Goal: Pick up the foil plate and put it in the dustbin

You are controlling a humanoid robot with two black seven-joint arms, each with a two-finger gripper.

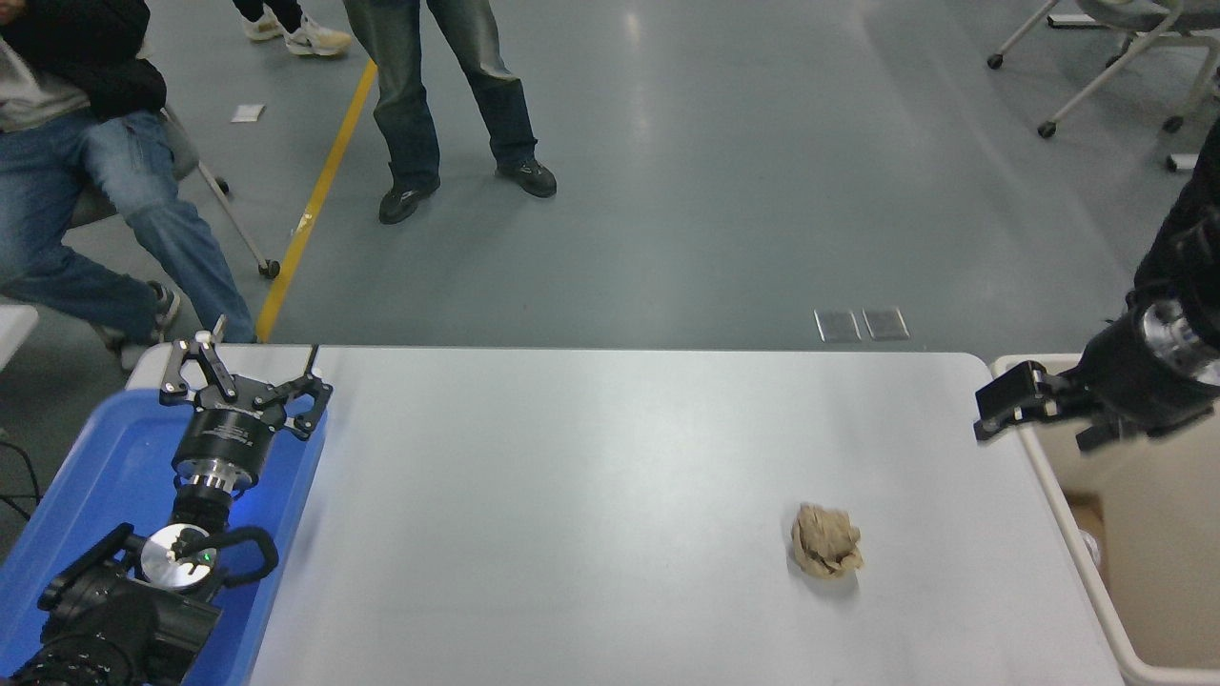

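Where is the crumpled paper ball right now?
The paper ball lies on the white table, toward its right side, left of the beige bin and nearer the camera than the right tool.
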